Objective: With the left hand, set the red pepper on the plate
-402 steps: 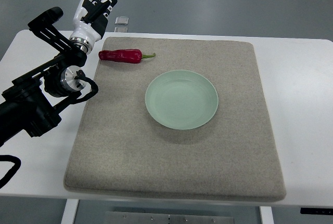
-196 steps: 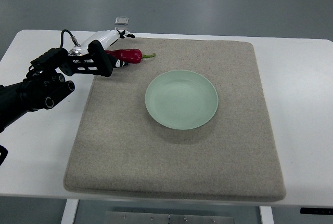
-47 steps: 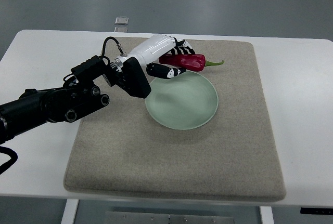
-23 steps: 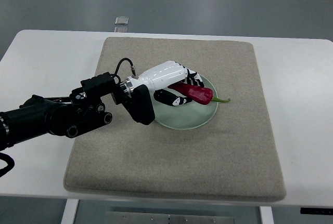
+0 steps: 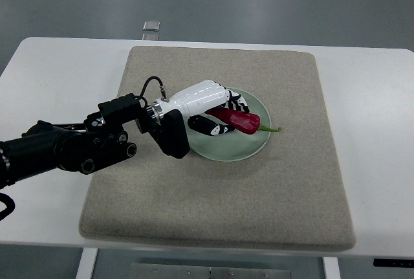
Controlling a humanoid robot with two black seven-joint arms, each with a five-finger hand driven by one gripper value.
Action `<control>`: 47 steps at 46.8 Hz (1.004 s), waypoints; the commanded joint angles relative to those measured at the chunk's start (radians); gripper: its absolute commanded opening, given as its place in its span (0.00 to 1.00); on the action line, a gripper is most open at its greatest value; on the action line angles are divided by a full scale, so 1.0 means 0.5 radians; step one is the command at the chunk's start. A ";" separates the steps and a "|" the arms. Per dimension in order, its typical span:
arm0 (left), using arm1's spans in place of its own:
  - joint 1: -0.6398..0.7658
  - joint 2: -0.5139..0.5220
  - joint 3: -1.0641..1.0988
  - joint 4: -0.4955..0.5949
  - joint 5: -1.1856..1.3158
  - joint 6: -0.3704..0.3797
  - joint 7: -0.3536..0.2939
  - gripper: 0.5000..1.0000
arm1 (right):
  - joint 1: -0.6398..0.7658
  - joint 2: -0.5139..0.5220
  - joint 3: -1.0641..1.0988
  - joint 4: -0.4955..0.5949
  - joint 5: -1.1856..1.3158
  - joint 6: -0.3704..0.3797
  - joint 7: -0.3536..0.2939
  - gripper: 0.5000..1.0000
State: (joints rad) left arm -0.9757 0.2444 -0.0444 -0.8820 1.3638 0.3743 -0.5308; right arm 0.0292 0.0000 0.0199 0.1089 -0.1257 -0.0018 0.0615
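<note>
— Where is the left hand (image 5: pixel 206 103) sitting?

— It is reaching in from the left edge and hovering over the pale green plate (image 5: pixel 256 145), which is lying on the grey mat (image 5: pixel 272 201) covering the white bench (image 5: pixel 45 65).

— What are the fingers (image 5: pixel 208 125) doing?

— They are curling around the red pepper (image 5: pixel 242 121), gripping its narrower end between the white upper digits and the black-tipped thumb below.

— And where is the pepper itself?

— It is lying over the right half of the plate, with its green stem (image 5: pixel 272 129) poking out past the rim onto the mat. Whether it is touching the plate, I cannot tell.

— Anything else showing?

— A small clear object (image 5: pixel 151 26) is sitting at the bench's far edge.
</note>
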 commanded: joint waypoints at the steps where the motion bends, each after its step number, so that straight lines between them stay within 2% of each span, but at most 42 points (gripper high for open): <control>1: 0.000 0.002 -0.003 -0.003 -0.025 0.000 0.000 0.04 | 0.000 0.000 0.000 0.000 0.000 0.001 0.000 0.86; 3: 0.000 0.005 -0.006 -0.003 -0.031 0.000 0.000 0.13 | 0.000 0.000 0.000 0.000 0.000 0.001 0.000 0.86; 7: 0.000 0.005 -0.022 -0.003 -0.037 0.003 0.000 0.37 | 0.000 0.000 0.000 0.000 0.000 0.001 0.000 0.86; 11: 0.012 0.005 -0.028 -0.003 -0.037 0.003 0.000 0.40 | 0.000 0.000 0.000 0.000 0.000 0.001 0.003 0.86; 14: 0.022 0.005 -0.034 -0.003 -0.040 0.021 0.000 0.52 | 0.000 0.000 0.000 0.000 0.000 0.001 0.000 0.86; 20: 0.028 0.008 -0.037 -0.003 -0.040 0.031 0.000 0.56 | 0.000 0.000 0.000 0.000 0.000 -0.002 0.000 0.86; 24: 0.028 0.008 -0.040 -0.003 -0.046 0.040 0.000 0.68 | 0.000 0.000 0.000 0.000 0.000 -0.003 0.000 0.86; 31: 0.031 0.008 -0.092 -0.003 -0.123 0.043 0.000 0.71 | 0.000 0.000 0.000 0.000 0.000 0.001 0.000 0.86; 33: 0.031 0.008 -0.144 -0.006 -0.159 0.046 0.000 0.77 | 0.000 0.000 0.000 0.000 0.000 0.001 0.000 0.86; 37: 0.049 0.008 -0.264 -0.015 -0.264 0.049 0.000 0.80 | 0.000 0.000 0.000 0.000 0.000 0.001 0.000 0.86; 39: 0.080 0.005 -0.319 -0.012 -0.337 0.049 0.000 0.87 | 0.000 0.000 0.000 -0.003 0.000 0.001 0.000 0.86; 47: 0.098 0.008 -0.506 -0.018 -0.626 0.049 0.000 0.91 | 0.000 0.000 0.000 0.000 0.000 0.001 0.003 0.86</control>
State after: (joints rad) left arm -0.9269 0.2474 -0.2704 -0.8892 1.1017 0.3993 -0.5307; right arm 0.0292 0.0000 0.0199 0.1087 -0.1257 -0.0016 0.0618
